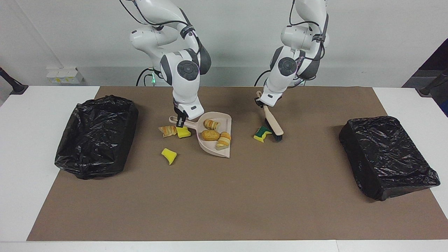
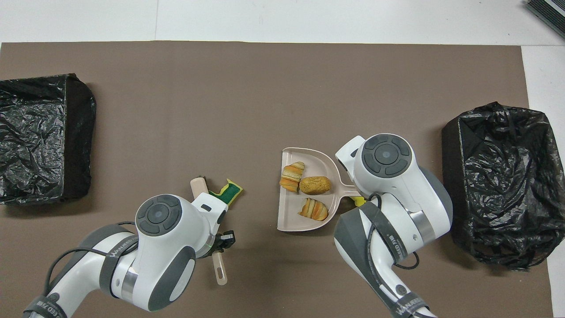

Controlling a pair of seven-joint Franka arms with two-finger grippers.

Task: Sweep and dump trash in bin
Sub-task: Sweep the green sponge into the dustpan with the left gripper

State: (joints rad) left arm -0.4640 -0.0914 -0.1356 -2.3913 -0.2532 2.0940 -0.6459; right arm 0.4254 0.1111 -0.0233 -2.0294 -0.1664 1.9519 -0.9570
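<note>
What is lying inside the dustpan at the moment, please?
Three bread pieces lie inside the dustpan: a striped croissant chunk, a round roll and a smaller croissant piece. The handle end is hidden overhead by the right arm, and nothing else shows inside.

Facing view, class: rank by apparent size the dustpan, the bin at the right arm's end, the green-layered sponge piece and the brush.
1. bin at the right arm's end
2. dustpan
3. brush, its handle's upper end showing past the left end effector
4. green-layered sponge piece
</note>
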